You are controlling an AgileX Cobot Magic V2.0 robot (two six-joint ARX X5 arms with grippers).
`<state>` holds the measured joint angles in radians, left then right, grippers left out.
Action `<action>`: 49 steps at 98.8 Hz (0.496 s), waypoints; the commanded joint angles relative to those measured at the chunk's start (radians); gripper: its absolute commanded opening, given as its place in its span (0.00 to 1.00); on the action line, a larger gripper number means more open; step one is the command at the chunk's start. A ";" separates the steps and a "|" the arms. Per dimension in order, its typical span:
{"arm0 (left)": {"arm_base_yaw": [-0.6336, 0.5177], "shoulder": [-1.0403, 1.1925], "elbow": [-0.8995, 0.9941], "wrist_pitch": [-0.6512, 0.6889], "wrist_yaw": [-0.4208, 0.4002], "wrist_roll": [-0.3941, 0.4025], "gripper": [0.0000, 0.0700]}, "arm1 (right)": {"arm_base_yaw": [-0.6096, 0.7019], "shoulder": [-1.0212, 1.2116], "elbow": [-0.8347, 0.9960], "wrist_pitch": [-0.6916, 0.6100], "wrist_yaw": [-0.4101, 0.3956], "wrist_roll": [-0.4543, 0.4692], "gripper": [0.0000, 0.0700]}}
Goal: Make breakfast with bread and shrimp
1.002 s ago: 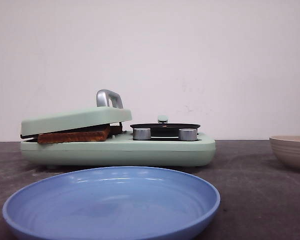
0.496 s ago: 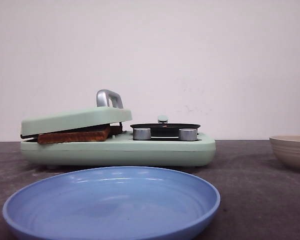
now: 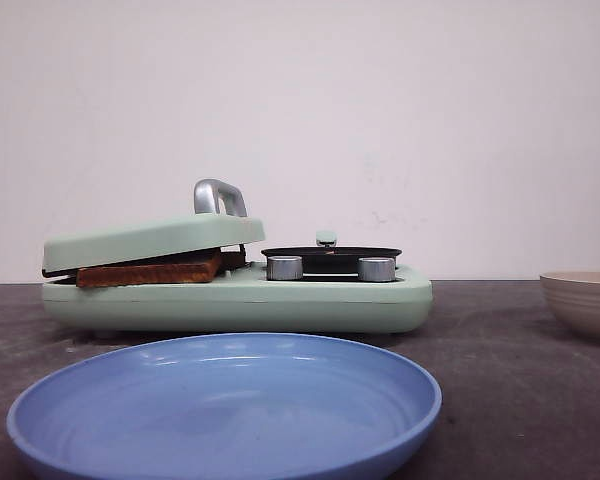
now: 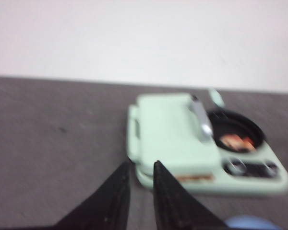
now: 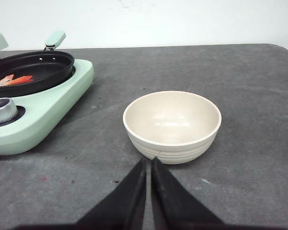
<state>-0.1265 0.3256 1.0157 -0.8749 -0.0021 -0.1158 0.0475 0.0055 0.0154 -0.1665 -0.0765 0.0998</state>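
I see the bread (image 3: 148, 270) clamped under the tilted lid (image 3: 152, 240) of the mint-green breakfast maker (image 3: 280, 300), its brown crust edge poking out at the front. The shrimp (image 5: 13, 80) lie in the black pan (image 5: 31, 72) on the maker's other half, behind the two silver knobs (image 3: 284, 267). My left gripper (image 4: 140, 168) hangs over the bench (image 4: 53, 143) just short of the maker's corner, fingers nearly together with a thin gap, holding nothing. My right gripper (image 5: 148, 165) sits close to the beige bowl (image 5: 172, 125), fingers pressed together and empty. A blue plate (image 3: 225, 405) lies nearest the front camera.
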 commanded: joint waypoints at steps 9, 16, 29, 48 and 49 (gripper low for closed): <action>0.086 -0.021 -0.246 0.258 0.060 -0.044 0.01 | 0.003 -0.002 -0.003 0.012 -0.002 -0.010 0.01; 0.121 -0.051 -0.385 0.371 0.114 -0.105 0.01 | 0.003 -0.002 -0.003 0.012 -0.002 -0.010 0.01; 0.171 -0.135 -0.603 0.490 0.145 -0.144 0.01 | 0.003 -0.002 -0.003 0.012 -0.002 -0.010 0.01; 0.224 -0.269 -0.828 0.589 0.145 -0.116 0.01 | 0.003 -0.002 -0.003 0.012 -0.002 -0.010 0.01; 0.227 -0.276 -0.836 0.590 0.145 -0.114 0.01 | 0.003 -0.002 -0.003 0.012 -0.002 -0.010 0.01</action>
<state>0.0864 0.0818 0.2241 -0.3058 0.1371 -0.2386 0.0475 0.0055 0.0154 -0.1661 -0.0765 0.0998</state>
